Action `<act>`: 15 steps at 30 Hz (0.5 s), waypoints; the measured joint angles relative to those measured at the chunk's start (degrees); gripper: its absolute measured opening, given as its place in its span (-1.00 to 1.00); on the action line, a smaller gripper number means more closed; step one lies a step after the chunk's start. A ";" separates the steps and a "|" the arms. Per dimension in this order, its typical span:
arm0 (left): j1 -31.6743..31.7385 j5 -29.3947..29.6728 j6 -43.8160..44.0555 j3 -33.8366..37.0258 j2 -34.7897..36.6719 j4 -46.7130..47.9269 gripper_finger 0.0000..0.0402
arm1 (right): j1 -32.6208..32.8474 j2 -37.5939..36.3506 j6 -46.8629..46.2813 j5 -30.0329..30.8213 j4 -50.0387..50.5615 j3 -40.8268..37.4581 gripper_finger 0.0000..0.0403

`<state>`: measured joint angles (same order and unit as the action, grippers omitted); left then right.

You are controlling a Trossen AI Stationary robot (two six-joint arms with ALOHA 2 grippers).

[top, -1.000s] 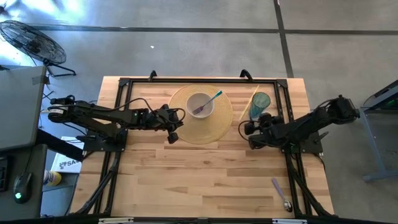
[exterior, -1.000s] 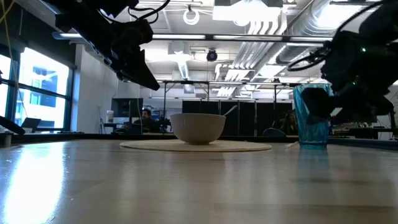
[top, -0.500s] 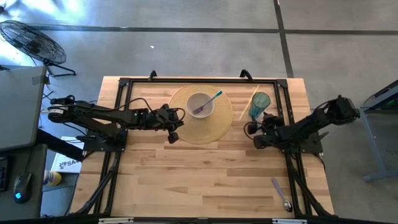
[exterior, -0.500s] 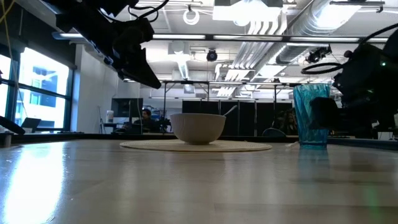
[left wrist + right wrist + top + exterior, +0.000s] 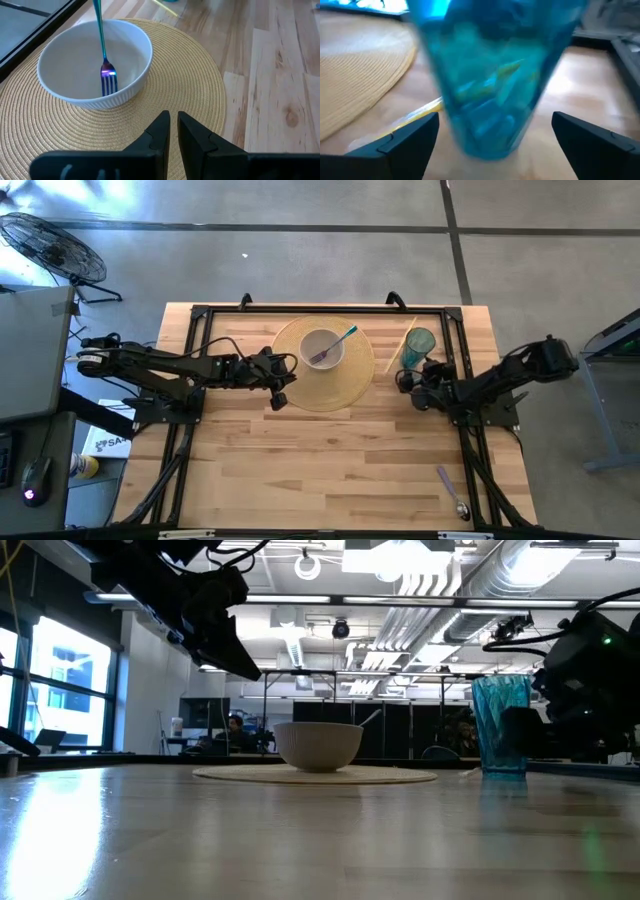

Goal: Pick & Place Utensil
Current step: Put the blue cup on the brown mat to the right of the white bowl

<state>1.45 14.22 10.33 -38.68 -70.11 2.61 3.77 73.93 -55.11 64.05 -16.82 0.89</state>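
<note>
My right gripper [image 5: 409, 383] gapes wide, empty, straddling the blue tumbler [image 5: 495, 70]. Left gripper [image 5: 172, 131] nearly closed, empty, over the mat; fork [image 5: 103, 55] lies in bowl [image 5: 95, 65] just ahead, handle pointing away.

the table [image 5: 330, 455] is pale wood in long planks with a light grain. the round mat [image 5: 322, 392] is straw yellow, woven in fine rings. the bowl [image 5: 322, 345] is white with ribbed sides, and the fork [image 5: 102, 55] in it shines teal on the handle and violet at the prongs. the cup [image 5: 495, 70] is clear blue-green. a thin stick [image 5: 396, 346] beside it is yellow. the spoon [image 5: 452, 493] has a lilac handle. both arms are black.
</note>
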 joint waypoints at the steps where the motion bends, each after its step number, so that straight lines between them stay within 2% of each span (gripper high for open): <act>1: 0.00 0.00 0.00 -0.01 0.00 0.01 -0.84 | -0.87 0.00 -0.10 0.40 -0.62 0.00 0.92; 4: 0.00 0.00 0.00 -0.02 0.00 0.02 -0.84 | -3.23 0.00 1.39 -0.13 -2.45 0.02 0.94; 8: 0.00 0.00 -0.15 0.00 0.00 0.02 -0.84 | -6.08 0.00 9.39 -5.71 -6.83 0.02 0.95; 15: 0.00 -0.02 -0.85 -0.01 0.00 0.04 -0.84 | -12.61 0.02 15.71 -6.94 -13.13 0.02 0.95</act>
<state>1.45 14.20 9.47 -38.69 -70.11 2.66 -8.83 73.95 -39.40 57.11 -29.95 0.91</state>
